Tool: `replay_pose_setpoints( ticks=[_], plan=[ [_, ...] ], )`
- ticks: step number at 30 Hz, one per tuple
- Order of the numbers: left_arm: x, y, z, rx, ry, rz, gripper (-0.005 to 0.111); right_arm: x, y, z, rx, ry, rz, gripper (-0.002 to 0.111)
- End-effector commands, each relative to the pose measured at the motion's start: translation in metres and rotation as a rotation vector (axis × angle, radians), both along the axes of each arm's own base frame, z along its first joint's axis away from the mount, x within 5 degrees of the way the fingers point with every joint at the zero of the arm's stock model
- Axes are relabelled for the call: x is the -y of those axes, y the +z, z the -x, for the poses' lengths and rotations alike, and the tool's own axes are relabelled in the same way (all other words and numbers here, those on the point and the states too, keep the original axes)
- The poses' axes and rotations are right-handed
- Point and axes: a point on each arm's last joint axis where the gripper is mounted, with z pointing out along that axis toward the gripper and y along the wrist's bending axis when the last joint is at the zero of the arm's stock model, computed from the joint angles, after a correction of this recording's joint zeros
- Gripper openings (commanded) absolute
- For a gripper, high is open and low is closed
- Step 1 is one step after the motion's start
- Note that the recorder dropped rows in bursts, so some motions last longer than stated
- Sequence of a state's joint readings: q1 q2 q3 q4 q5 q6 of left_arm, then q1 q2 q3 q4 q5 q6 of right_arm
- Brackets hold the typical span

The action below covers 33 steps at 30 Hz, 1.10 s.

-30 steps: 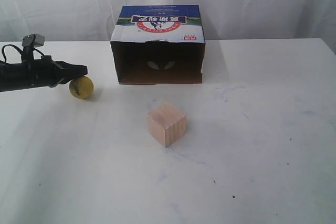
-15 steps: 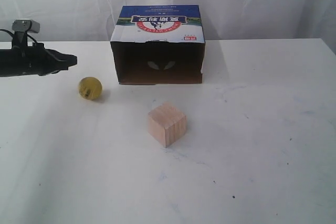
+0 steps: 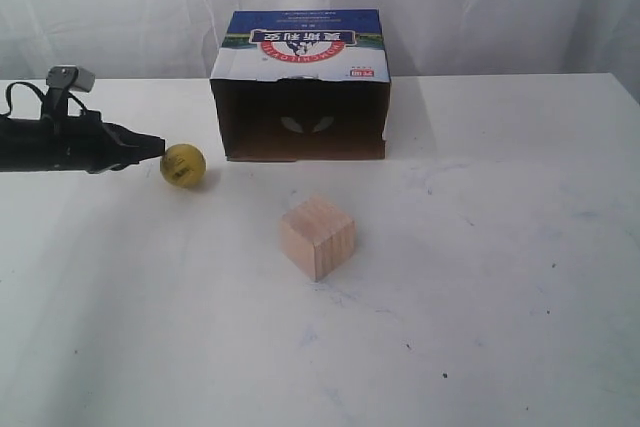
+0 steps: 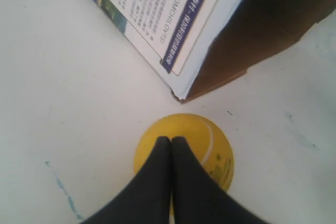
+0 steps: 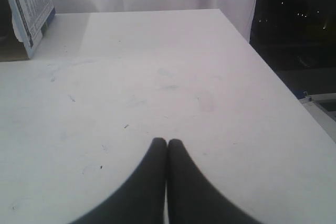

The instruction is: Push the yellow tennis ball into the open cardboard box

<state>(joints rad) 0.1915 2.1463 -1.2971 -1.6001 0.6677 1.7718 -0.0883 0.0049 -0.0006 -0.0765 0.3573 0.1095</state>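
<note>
The yellow tennis ball (image 3: 183, 165) lies on the white table, left of the open cardboard box (image 3: 300, 87) and a little in front of its left corner. My left gripper (image 3: 158, 146) is shut and empty, its tip against the ball's left side. In the left wrist view the shut fingertips (image 4: 170, 140) overlap the tennis ball (image 4: 202, 140), and the cardboard box's corner (image 4: 184, 85) is just beyond. The box's dark opening faces the front of the table. My right gripper (image 5: 167, 141) is shut over bare table; it does not appear in the exterior view.
A pale wooden cube (image 3: 317, 236) sits in front of the box, to the right of the ball. The table's right edge (image 5: 273, 74) drops off near the right gripper. A white curtain hangs behind the table.
The ball has rolled right and slightly back toward the box. My left gripper lifted away half a second ago, then came back down and right to the ball's left side.
</note>
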Motion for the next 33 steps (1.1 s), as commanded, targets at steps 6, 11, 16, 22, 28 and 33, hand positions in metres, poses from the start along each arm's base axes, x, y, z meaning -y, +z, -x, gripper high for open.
replay_pose_setpoints(
  ticks=[6, 11, 16, 22, 28, 33],
  plan=[
    [0.033, -0.013, 0.012, -0.03, -0.087, -0.028, 0.0, 0.0, 0.001, 0.0, 0.011, -0.007, 0.001, 0.0],
    [0.035, -0.011, 0.012, -0.042, -0.092, 0.002, 0.0, 0.0, 0.001, 0.0, 0.011, -0.007, 0.001, 0.0],
    [0.039, -0.008, 0.015, -0.034, -0.133, 0.049, 0.0, 0.0, 0.001, 0.0, 0.011, -0.007, 0.001, 0.0],
    [0.042, -0.005, 0.017, -0.034, -0.16, 0.089, 0.0, 0.0, 0.001, 0.0, 0.011, -0.007, 0.001, 0.0],
    [0.054, -0.008, 0.021, -0.05, -0.207, 0.088, 0.0, 0.0, 0.001, 0.0, 0.011, -0.007, 0.001, 0.0],
    [0.075, -0.009, 0.021, -0.035, -0.232, 0.055, 0.0, 0.0, 0.001, 0.0, 0.011, -0.007, 0.001, 0.0]
  ],
)
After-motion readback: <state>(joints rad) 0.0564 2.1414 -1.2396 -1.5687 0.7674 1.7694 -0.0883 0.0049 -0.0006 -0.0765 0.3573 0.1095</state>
